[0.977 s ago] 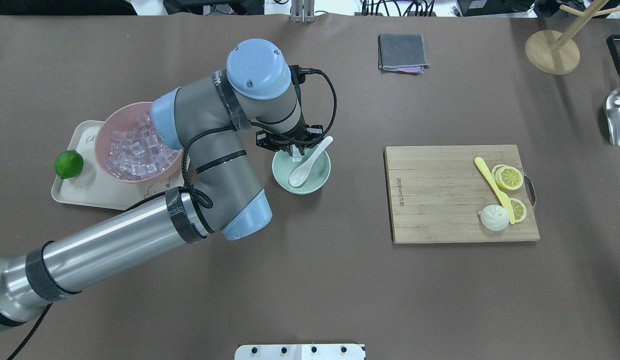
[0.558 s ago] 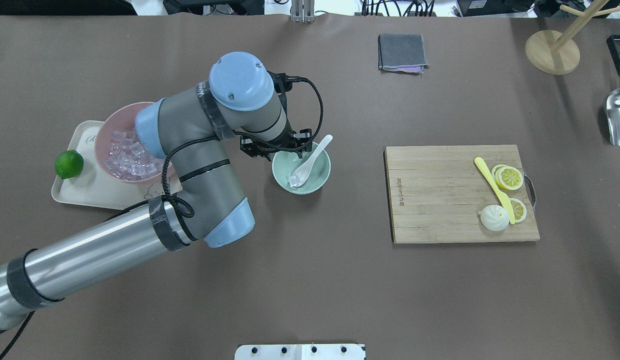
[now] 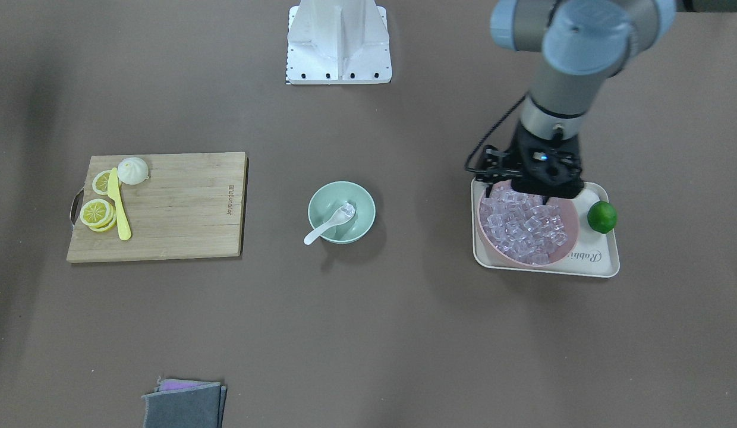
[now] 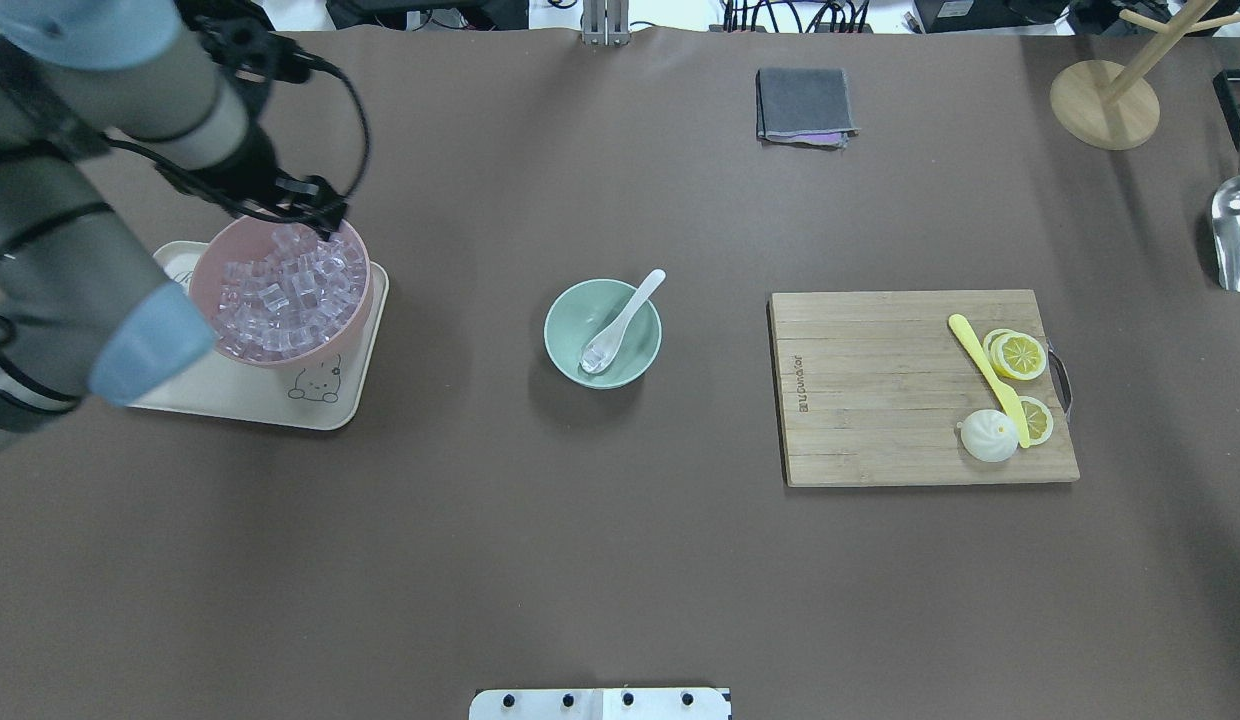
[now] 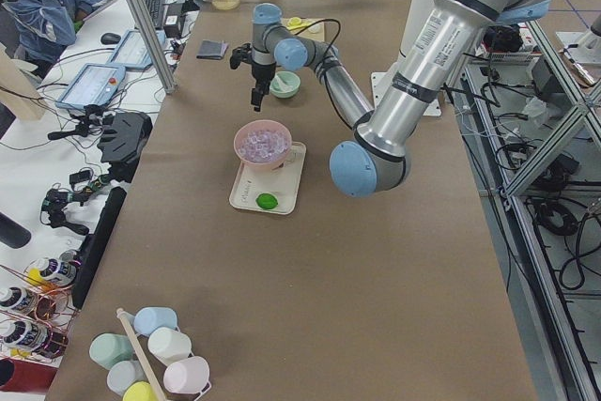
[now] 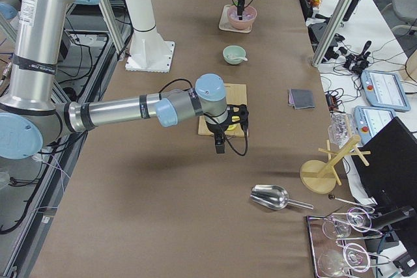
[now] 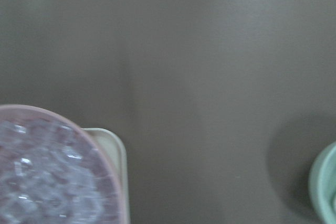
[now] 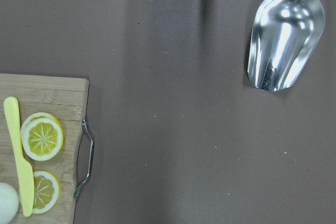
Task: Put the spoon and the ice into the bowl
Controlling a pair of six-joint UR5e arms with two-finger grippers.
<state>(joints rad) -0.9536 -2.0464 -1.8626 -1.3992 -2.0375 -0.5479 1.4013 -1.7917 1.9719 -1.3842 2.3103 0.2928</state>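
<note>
The mint-green bowl (image 4: 570, 312) stands mid-table. The white spoon (image 4: 635, 305) lies in it, scoop down and handle over the far right rim. One clear ice cube (image 4: 592, 358) rests on the scoop inside the bowl; it also shows in the front view (image 3: 347, 209). My left gripper (image 4: 323, 218) hangs over the far rim of the pink bowl (image 4: 315, 352), which is full of ice cubes; its jaws look open and empty. My right gripper (image 6: 219, 145) shows only in the right side view, above the cutting board's end, and it is open and empty.
The pink bowl sits on a cream tray (image 4: 270, 402) with a lime (image 3: 601, 217). A wooden cutting board (image 4: 880, 400) holds a yellow knife (image 4: 980, 362), lemon slices and a bun. A grey cloth (image 4: 803, 103), a metal scoop (image 4: 1235, 235) and a wooden stand (image 4: 1103, 103) lie far off.
My left arm has swung left from above the mint bowl to the pink bowl. The ice cube it held over the mint bowl now lies in it on the spoon.
</note>
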